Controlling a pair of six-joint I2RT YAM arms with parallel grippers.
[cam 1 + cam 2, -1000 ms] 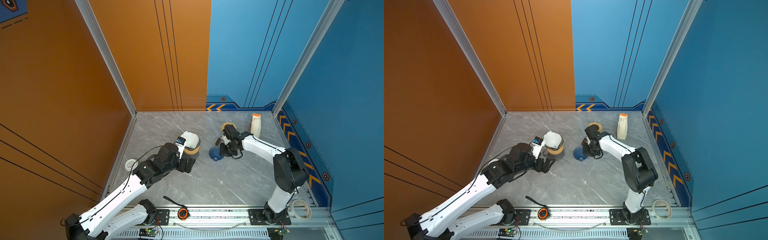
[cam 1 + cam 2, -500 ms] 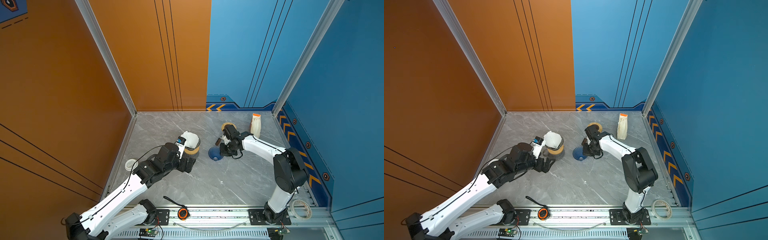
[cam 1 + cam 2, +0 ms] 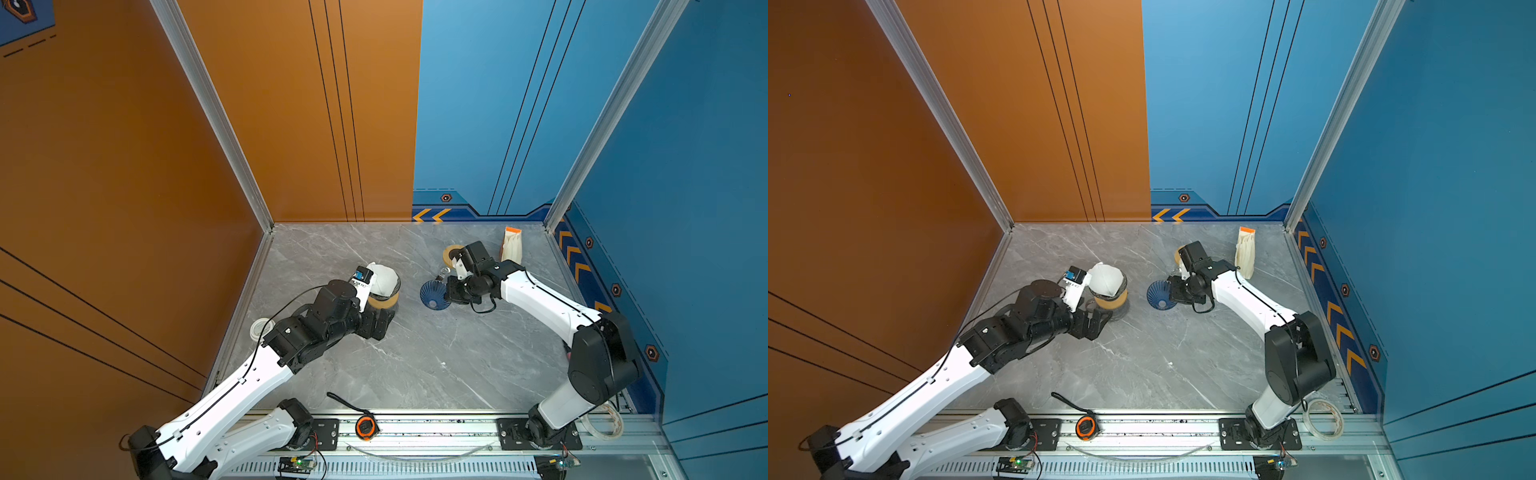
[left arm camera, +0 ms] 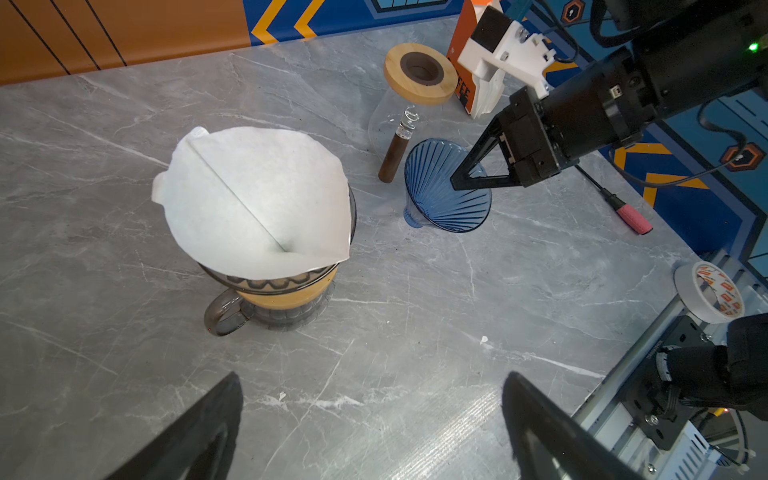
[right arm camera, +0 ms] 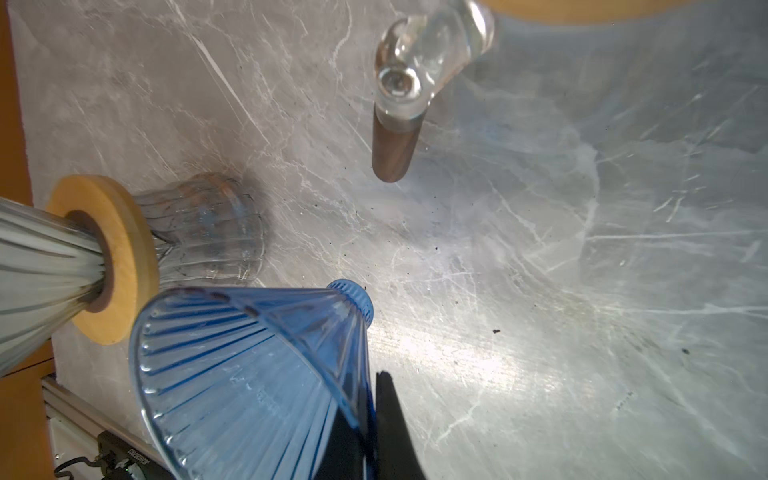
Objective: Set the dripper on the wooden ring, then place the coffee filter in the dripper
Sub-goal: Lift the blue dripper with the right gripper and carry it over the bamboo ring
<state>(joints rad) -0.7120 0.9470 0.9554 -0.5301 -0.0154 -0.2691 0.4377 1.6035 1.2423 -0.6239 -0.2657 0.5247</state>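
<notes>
1. Near the left wall, a small white round lid (image 3: 261, 328) lies flat on the grey marble tabletop (image 3: 415, 365).
2. My left pincer (image 4: 372, 376) stands wide with nothing between its fingers. It hovers just in front of the cup and clear of it.
3. The smoky grey glass dripper (image 4: 286, 281) sits upright, its pale wooden collar resting on a ribbed smoky glass cup (image 4: 226, 309) with a loop handle. The white paper coffee filter (image 4: 257, 195) is inside this dripper.
4. The filter is opened into a cone. A straight seam runs from its edge down to its point, and a small tab sticks out at the edge. It rises well above the dripper's rim and leans to one side.
5. The blue ribbed glass dripper (image 4: 440, 208) is held above the tabletop, with its wide mouth facing up. It holds only one of my fingers.
6. My right pincer (image 4: 457, 185) is clamped narrow on that blue wall, with one finger inside the cone and one outside.
7. Just behind it stands a clear glass carafe with a wooden ring collar (image 4: 419, 70) and a dark wooden handle.
8. Further right, near the back wall, an orange-and-white paper pack (image 3: 512, 245) stands upright. White sheets show at its open side.
</notes>
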